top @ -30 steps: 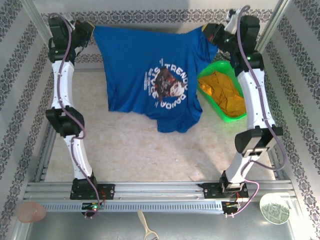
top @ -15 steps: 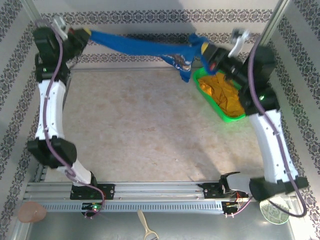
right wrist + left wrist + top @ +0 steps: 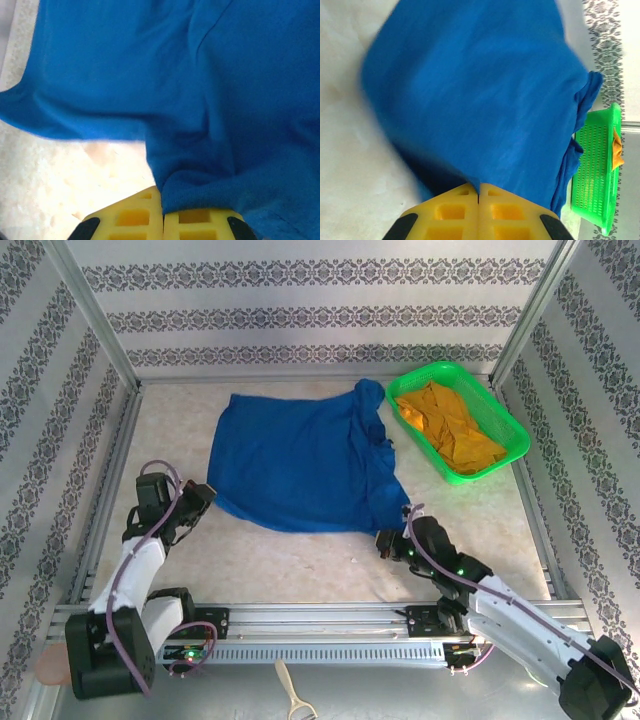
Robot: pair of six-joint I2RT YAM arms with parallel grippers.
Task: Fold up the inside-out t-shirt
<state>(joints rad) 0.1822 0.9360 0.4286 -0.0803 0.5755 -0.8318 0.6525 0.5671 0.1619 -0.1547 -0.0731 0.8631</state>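
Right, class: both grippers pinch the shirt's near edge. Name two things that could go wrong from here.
The t-shirt is bunched beside the green basket; folding now may lock those wrinkles in. The left gripper and right gripper are shut on its near edge; retreating without releasing could drag it askew.

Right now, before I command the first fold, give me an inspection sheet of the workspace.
Surface: pale speckled table, shirt lying on it.
Job's things: t-shirt spread mostly flat, right edge bunched.
Clutter: green basket holding an orange garment, far right.
Grippers: left gripper shut on the near left corner; right gripper shut on the near right hem.
Cables: purple cables loop along both arms.
Surroundings: patterned walls, metal frame.
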